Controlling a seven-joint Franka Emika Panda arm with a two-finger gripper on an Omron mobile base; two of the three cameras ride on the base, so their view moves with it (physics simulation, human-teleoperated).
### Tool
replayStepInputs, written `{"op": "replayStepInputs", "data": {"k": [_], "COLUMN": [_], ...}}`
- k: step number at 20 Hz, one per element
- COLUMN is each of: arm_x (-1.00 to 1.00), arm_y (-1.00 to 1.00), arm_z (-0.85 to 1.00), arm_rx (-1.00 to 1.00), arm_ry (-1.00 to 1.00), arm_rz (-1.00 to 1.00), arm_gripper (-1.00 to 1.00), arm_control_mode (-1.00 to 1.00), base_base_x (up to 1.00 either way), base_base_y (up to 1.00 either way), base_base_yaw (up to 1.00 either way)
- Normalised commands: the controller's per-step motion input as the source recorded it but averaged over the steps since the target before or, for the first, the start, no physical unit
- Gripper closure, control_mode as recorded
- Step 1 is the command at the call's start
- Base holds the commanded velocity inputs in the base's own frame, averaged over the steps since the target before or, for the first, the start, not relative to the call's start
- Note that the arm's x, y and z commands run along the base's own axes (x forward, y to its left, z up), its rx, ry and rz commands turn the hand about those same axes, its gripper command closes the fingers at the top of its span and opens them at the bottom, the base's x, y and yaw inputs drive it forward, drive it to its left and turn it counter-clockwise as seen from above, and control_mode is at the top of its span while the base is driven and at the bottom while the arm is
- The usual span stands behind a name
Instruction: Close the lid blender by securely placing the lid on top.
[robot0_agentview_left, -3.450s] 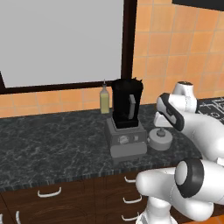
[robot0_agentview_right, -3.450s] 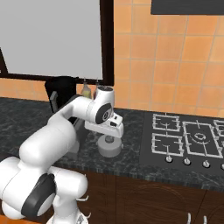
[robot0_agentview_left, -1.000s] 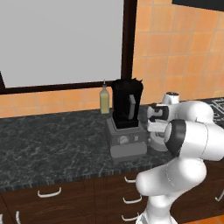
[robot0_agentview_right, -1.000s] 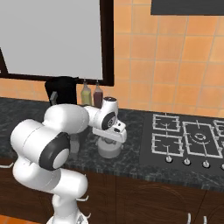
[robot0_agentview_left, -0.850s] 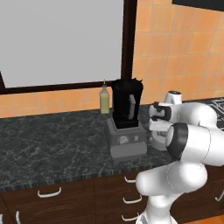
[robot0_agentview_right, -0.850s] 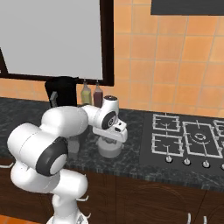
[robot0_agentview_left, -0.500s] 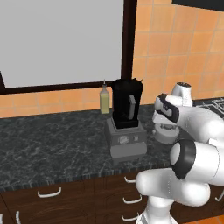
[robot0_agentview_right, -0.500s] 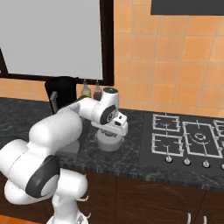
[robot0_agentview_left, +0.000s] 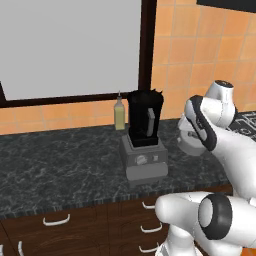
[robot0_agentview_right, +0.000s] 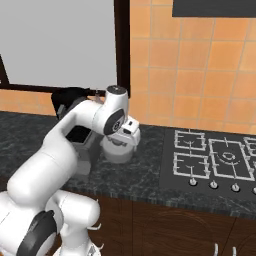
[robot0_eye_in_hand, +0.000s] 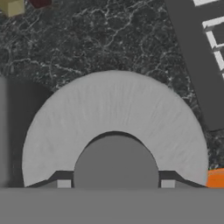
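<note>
The lid is seen close up from the hand camera as a pale grey ring around a raised central knob, and it is flanked at the knob's sides by the two small finger tips of the gripper; whether the knob is actually clamped between the jaws cannot be told. From the right base camera the lid is shown beneath the white wrist, low over the dark marbled counter just beside the blender, though contact with the stone cannot be judged. In the left base view the lid is partly hidden by the arm, to the right of the blender, whose black jar is pictured open at the top above its grey base with dial and buttons. Behind the blender, a slim yellowish bottle is set against the orange tiled wall. A gas hob is seen further along the counter.
</note>
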Motion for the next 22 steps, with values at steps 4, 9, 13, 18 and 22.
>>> {"op": "replayStepInputs", "data": {"k": [4,9,13,18,22], "arm_x": [-0.40,-0.31,-0.29,-0.04,0.02], "arm_y": [0.23,0.29,0.49,0.72,0.62], "arm_z": [1.00,1.00,1.00,0.96,0.94], "arm_rx": [0.00,0.00,0.00,0.00,0.00], "arm_ry": [-0.16,-0.12,-0.06,-0.09,-0.14], "arm_rz": [0.00,0.00,0.00,0.01,0.00], "arm_gripper": [1.00,1.00,1.00,1.00,1.00], "arm_control_mode": [-1.00,-1.00,-1.00,-1.00,-1.00], "base_base_x": [0.00,0.00,0.00,0.00,0.00], "base_base_y": [0.00,0.00,0.00,0.00,0.00], "base_base_yaw": [0.00,0.00,0.00,0.00,0.00]}}
